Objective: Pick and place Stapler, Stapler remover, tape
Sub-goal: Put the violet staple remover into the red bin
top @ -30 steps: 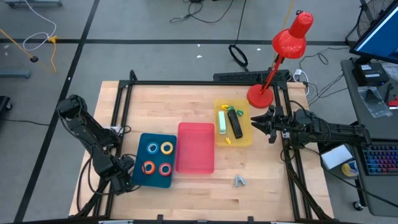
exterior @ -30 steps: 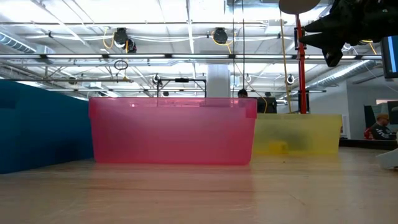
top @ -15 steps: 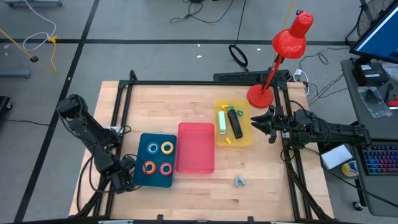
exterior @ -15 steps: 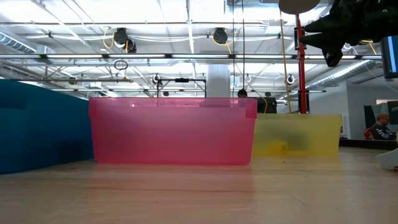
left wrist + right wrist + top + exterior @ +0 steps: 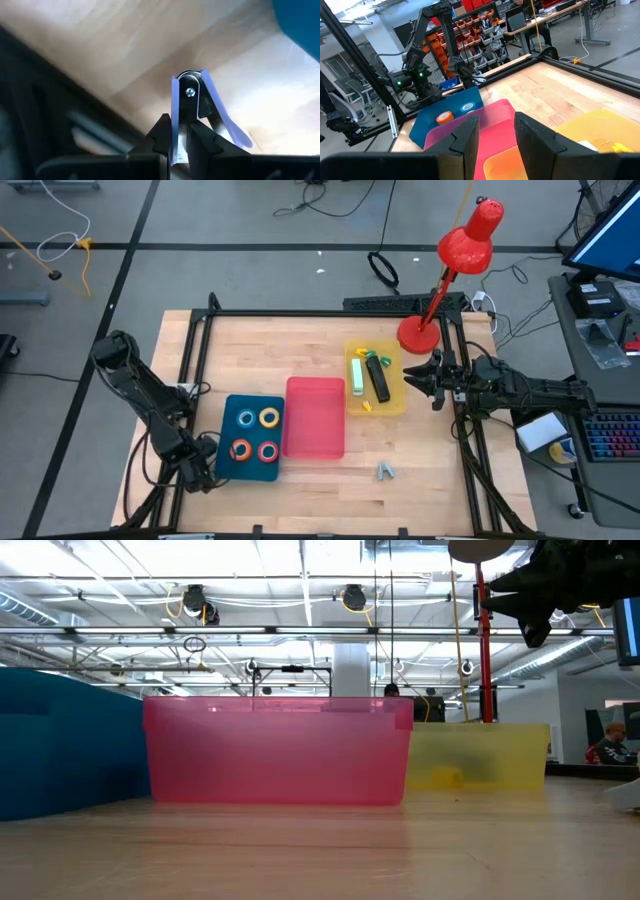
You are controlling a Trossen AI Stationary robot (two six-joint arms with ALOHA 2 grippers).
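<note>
The left gripper is clamped on a small staple remover of blue plastic and bare metal, low over the wooden table by the blue tray. Four ring-shaped tape rolls lie in that tray. The black stapler rests in the translucent yellow bin. The right gripper hangs half-open beside that bin, empty.

Seen only as a blue wall cut off at the edge in the low view, the blue bin; hidden behind the blue bin's wall there, the tape; too small to name from above, the little light-blue V-shaped piece on the table.
</note>
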